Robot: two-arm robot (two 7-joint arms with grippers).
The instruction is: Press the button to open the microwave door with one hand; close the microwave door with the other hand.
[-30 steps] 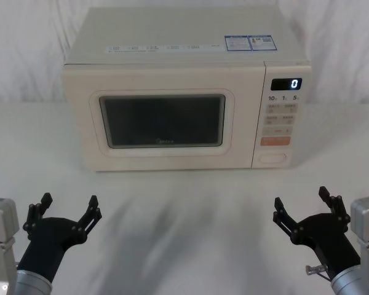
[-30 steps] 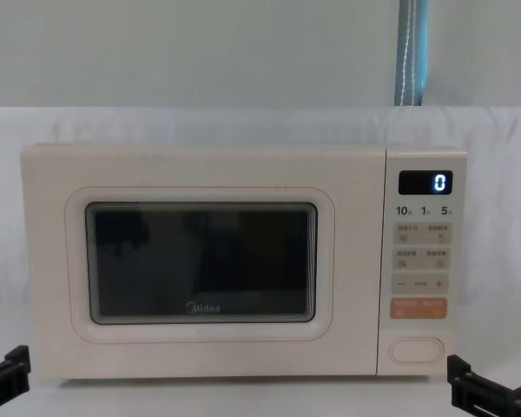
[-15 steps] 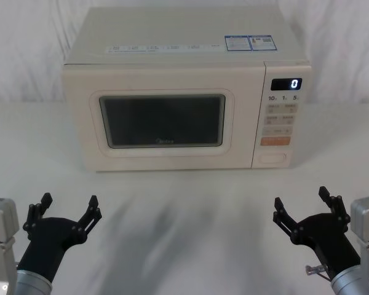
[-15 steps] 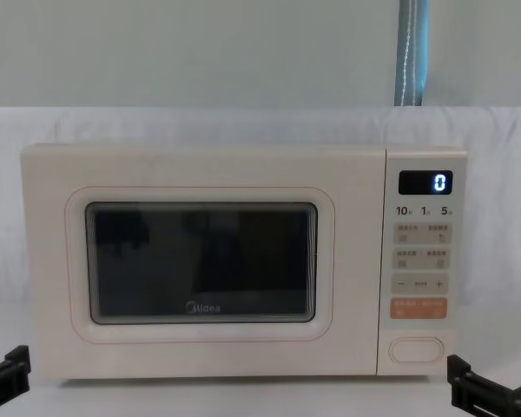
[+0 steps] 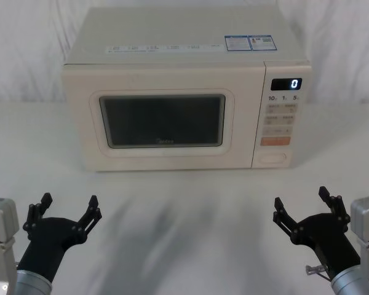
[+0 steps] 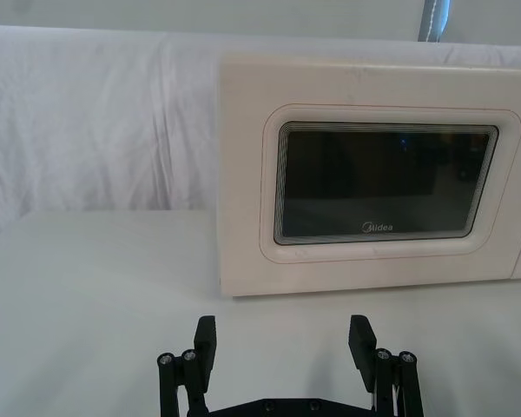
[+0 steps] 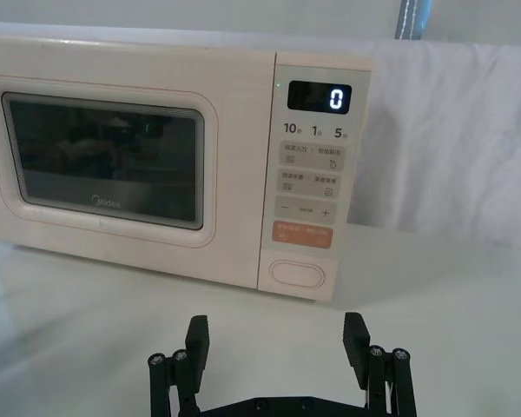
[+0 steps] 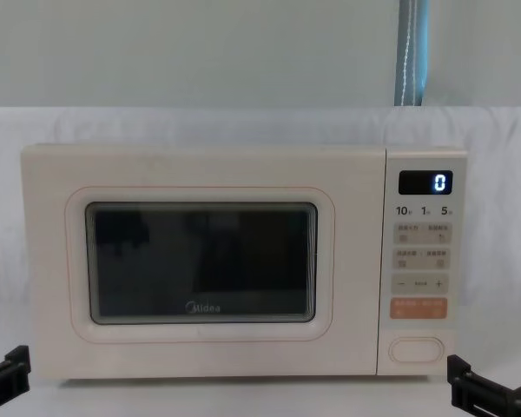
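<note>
Nothing has moved since earlier frames. Right claw, prongs apart, sits nearer the button, which lies ahead, slightly leftward; left claw idle, apart; microwave door closed.

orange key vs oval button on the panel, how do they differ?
The orange key is a flat-edged rectangle with small print; the oval button is rounded and unlabelled. The key is orange, the button cream like the panel. The button sits just below the key and is taller. Both are untouched.
</note>
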